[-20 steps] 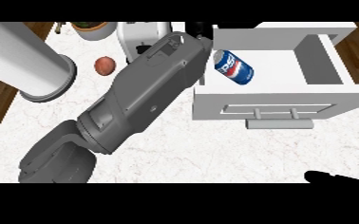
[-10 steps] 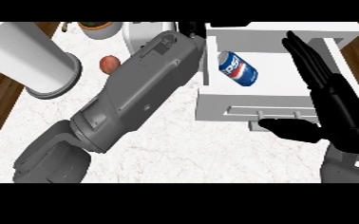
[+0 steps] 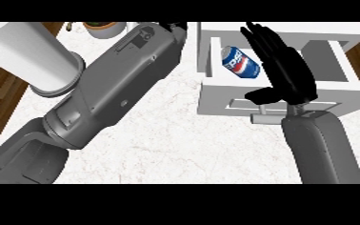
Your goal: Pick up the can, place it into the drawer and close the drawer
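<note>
Counter (image 3: 175,143): white marble look, faint grey veining, smooth. Drawer (image 3: 225,100): plain white, matt. Can (image 3: 240,63): blue, glossy, metal look. Left forearm (image 3: 119,86): grey, matt hard shell. Right hand (image 3: 288,74): black, matt. Far-left cylinder (image 3: 32,52): white, smooth, slight sheen. Left-edge strip (image 3: 10,102): brown wood.

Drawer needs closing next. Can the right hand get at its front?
Probably yes: the right hand hovers open above the drawer, thumb by the front panel, with nothing between. The can lies inside.
</note>
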